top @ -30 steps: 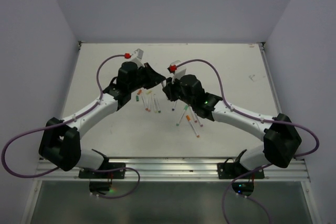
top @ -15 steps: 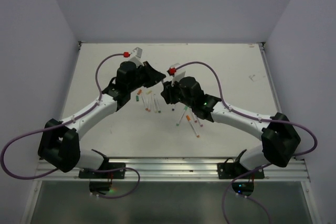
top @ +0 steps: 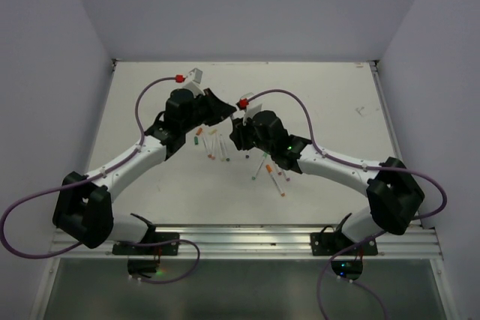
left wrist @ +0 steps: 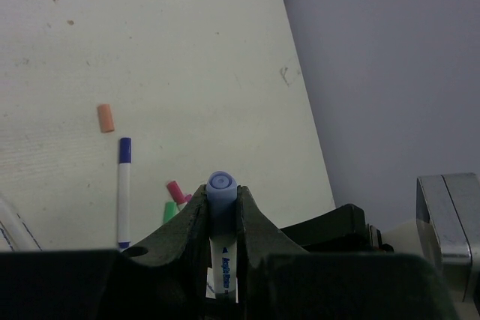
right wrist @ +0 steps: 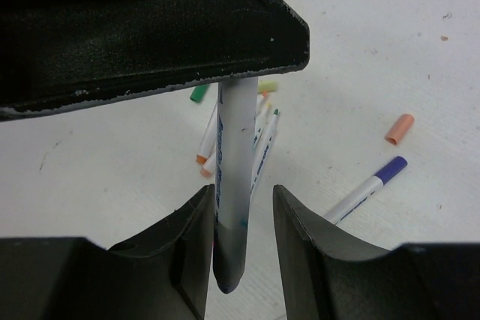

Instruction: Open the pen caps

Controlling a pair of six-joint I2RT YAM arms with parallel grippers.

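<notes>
Above the off-white counter (left wrist: pixel 187 50), the left gripper (left wrist: pixel 223 204) has its jaws clamped on a periwinkle-blue plastic pen cap (left wrist: pixel 222 183) — the cap's round end pokes out between them, seated on its white pen barrel (right wrist: pixel 236 148). The right gripper (right wrist: pixel 240 211) straddles that barrel's lower end, jaws narrowly parted — touching it on one side, a sliver of gap on the other. A loose orange plastic cap (right wrist: pixel 400 129) lies on the counter near a purple-tipped white pen (right wrist: pixel 367 185).

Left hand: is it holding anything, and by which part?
Yes. The left hand pinches a pen at its blue cap end.
</notes>
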